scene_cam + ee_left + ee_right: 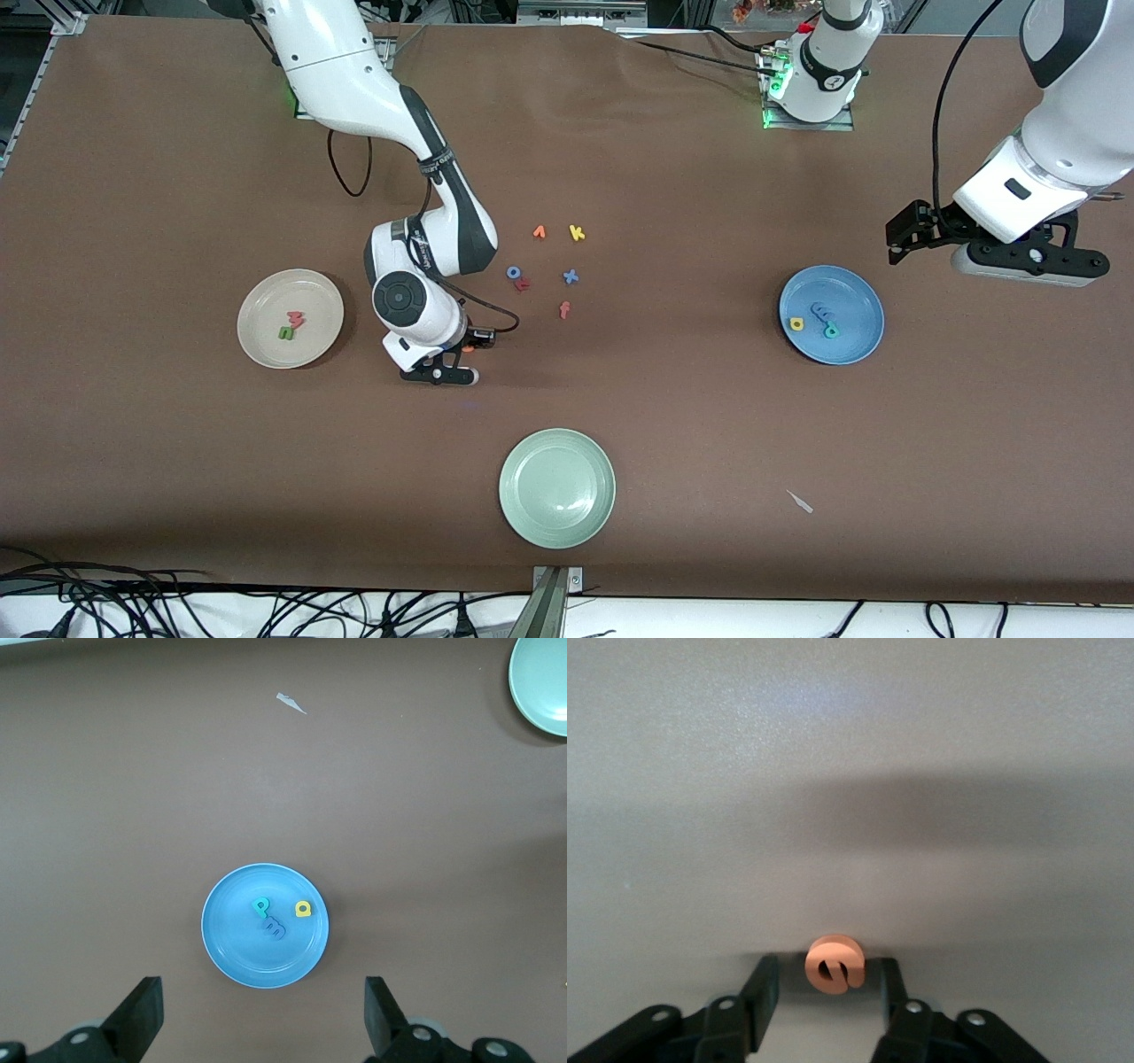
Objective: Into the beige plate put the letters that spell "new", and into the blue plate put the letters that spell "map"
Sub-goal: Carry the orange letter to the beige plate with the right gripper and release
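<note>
The orange e (pixel 834 964) lies on the brown table between the beige plate (pixel 261 306) and the loose letters. My right gripper (pixel 467 353) is down at the table, its open fingers (pixel 764 979) on either side of the e with a small gap each way. The salmon-red w (pixel 295 319) and green n (pixel 285 333) lie in the beige plate. The blue plate (pixel 855 341) holds the yellow a (pixel 796 324), periwinkle m (pixel 824 310) and teal p (pixel 831 331). My left gripper (pixel 902 239) waits open and empty in the air beside the blue plate (pixel 248 957).
Loose letters lie mid-table: an orange one (pixel 539 232), yellow k (pixel 577 233), blue o (pixel 513 273), dark red r (pixel 522 284), blue x (pixel 570 276), orange f (pixel 564 309). A pale green plate (pixel 556 518) sits nearest the front camera. A white scrap (pixel 800 501) lies beside it.
</note>
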You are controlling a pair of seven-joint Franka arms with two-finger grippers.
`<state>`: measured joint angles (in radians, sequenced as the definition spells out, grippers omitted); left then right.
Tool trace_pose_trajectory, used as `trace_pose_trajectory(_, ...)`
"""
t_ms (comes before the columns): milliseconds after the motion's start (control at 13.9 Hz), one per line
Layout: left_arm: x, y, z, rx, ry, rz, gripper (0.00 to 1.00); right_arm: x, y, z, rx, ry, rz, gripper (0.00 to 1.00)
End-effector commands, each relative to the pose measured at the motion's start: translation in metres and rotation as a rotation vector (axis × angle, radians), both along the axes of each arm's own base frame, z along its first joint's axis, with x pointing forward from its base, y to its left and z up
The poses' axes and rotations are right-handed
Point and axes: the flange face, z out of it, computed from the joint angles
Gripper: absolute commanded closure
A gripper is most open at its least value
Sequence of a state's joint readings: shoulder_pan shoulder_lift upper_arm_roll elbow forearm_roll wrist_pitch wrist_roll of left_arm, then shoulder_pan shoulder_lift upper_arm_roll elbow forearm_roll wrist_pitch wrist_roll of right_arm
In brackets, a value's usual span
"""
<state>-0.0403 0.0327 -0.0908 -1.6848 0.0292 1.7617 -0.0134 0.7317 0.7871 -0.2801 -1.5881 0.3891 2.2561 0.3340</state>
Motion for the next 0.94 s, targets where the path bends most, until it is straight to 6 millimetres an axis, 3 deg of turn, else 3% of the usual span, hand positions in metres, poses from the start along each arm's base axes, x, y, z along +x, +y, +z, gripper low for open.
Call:
trace_pose_trajectory(0,-0.002,0.004,0.008,-0.023,-0.008,-0.009,0.00,0.004,0.004,-0.007,0.015,0.010,-0.010,0.68)
trace_pose_trajectory(144,-0.001,0.005,0.007,-0.022,-0.008,-0.003,0.00,0.003,0.004,-0.007,0.014,0.012,-0.022,0.78)
trace_pose_trajectory(504,0.003,0.003,0.011,-0.020,-0.022,-0.006,0.00,0.005,0.005,-0.001,0.018,0.009,-0.048,0.84)
trace_pose_trajectory(648,0.003,0.003,0.009,-0.017,-0.019,-0.006,0.00,0.012,-0.001,0.015,0.021,0.031,-0.062,0.88)
trace_pose_trajectory(864,0.004,0.004,0.009,-0.016,-0.020,-0.005,0.00,0.028,-0.043,0.058,-0.015,0.082,-0.028,0.91)
